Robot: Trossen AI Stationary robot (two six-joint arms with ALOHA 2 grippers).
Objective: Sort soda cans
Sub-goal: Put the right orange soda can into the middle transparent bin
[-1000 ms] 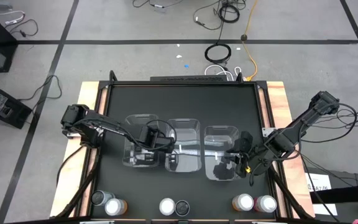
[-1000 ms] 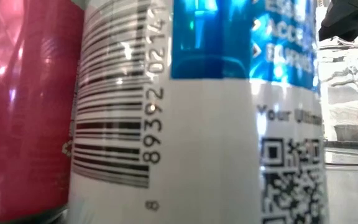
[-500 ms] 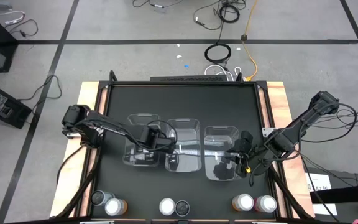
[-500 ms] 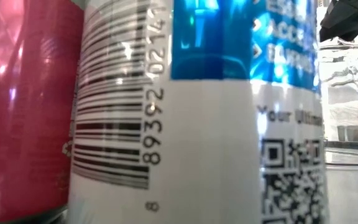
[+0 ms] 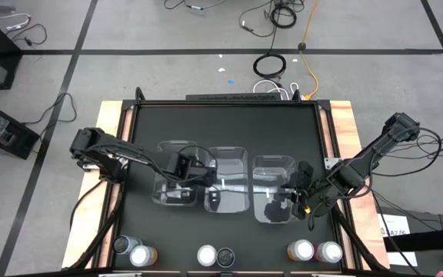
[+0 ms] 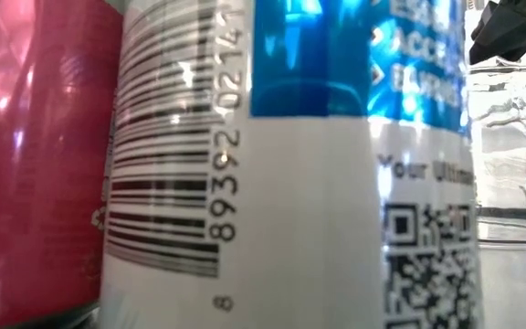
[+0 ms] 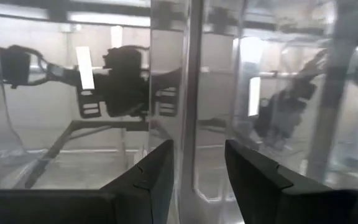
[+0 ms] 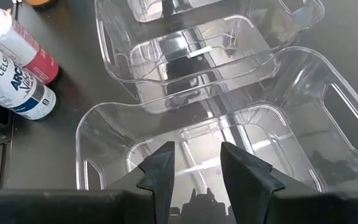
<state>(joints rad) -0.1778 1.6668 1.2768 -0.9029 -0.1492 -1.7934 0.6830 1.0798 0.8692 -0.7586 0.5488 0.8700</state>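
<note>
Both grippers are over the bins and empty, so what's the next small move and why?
Probably keep raising the left gripper away from the left and middle bins: it is open, and all six cans stand outside the bins.

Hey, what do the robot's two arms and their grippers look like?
Both arms are dark, slim and jointed, with black cables along them. The left gripper and right gripper each end in two flat, black, angular fingers, matte and wedge-shaped in the wrist views. The right arm shows a small yellow-orange spot near its wrist. No lettering is readable.
</note>
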